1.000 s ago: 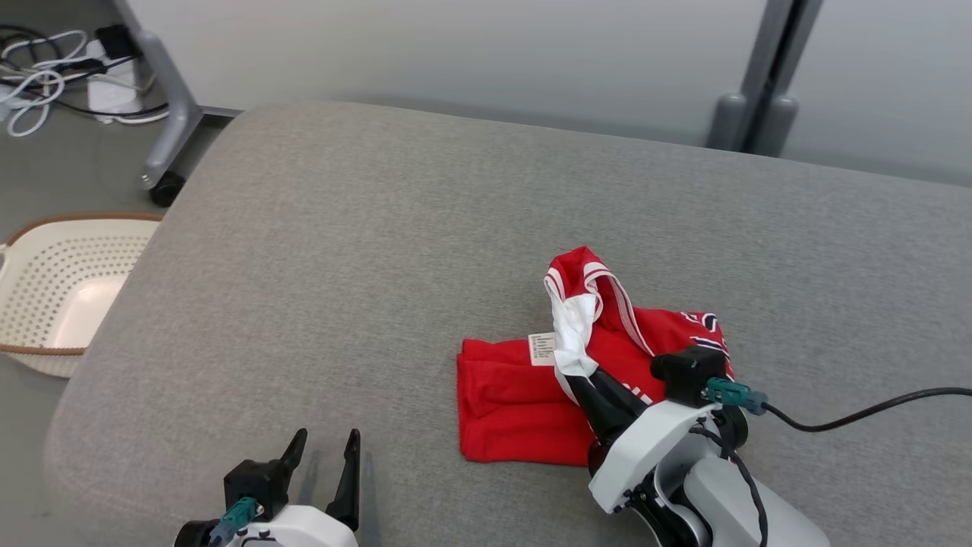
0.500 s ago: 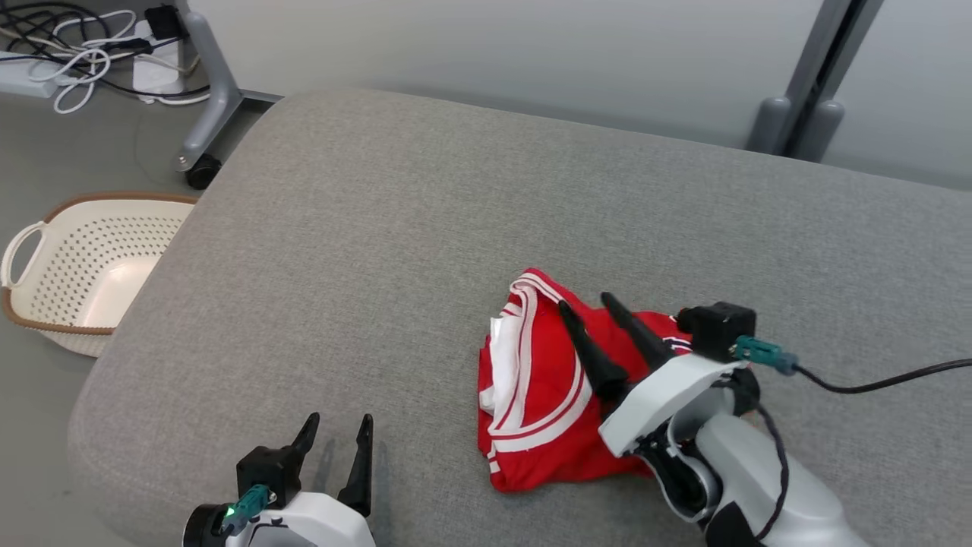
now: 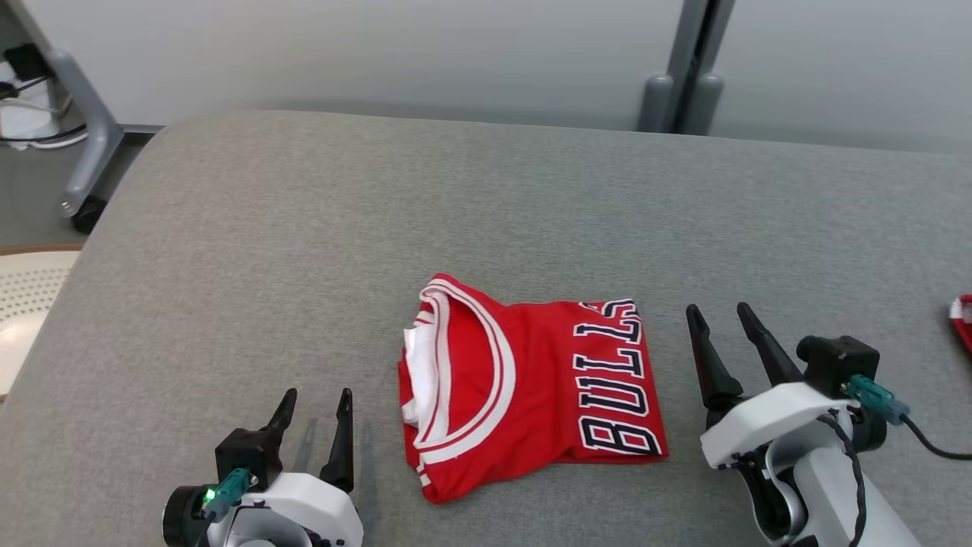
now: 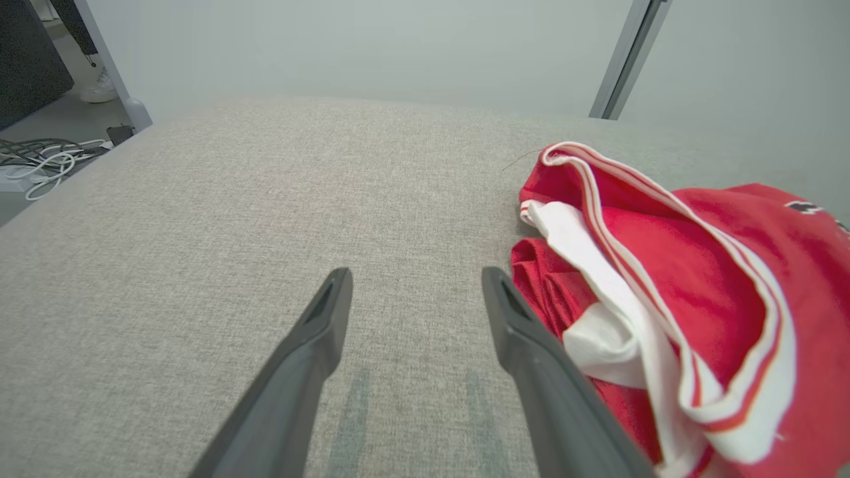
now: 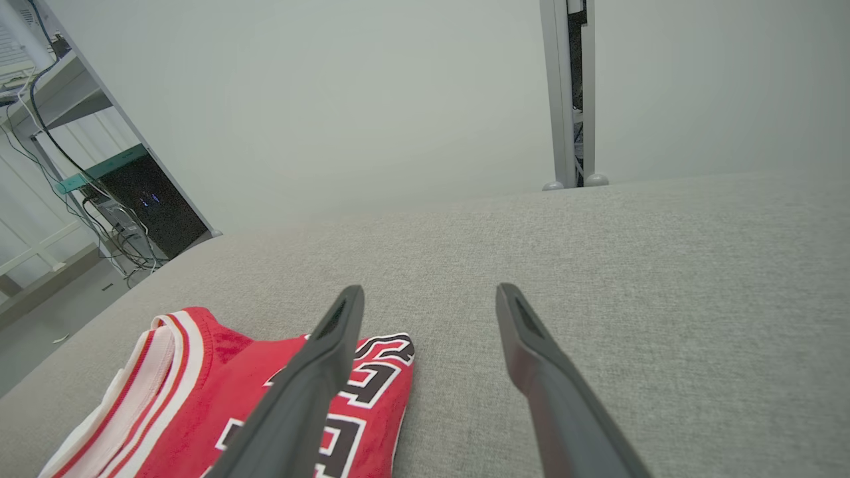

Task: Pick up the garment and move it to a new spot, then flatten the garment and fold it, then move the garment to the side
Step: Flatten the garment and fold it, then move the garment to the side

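The garment (image 3: 531,384) is a red jersey with white trim and black-and-white lettering, lying folded on the grey cushion (image 3: 456,197). My left gripper (image 3: 317,396) stands open at the lower left, a short way left of the jersey, nothing between its fingers. My right gripper (image 3: 717,311) is open just right of the jersey, apart from it. In the left wrist view the garment (image 4: 671,299) lies to the right of the open gripper (image 4: 415,275). In the right wrist view the garment (image 5: 219,405) sits at the lower left, partly behind the left finger (image 5: 312,378) of the open gripper (image 5: 430,292).
A cream perforated basket (image 3: 26,304) sits on the floor off the cushion's left edge. A wheeled frame leg (image 3: 80,152) and cables stand at the far left. Another red-and-white item (image 3: 962,319) peeks in at the right edge. A grey post (image 3: 683,76) rises behind the cushion.
My right gripper opened, let go of the jersey and drew back to its right. The jersey now lies flat and folded. The head camera has also shifted.
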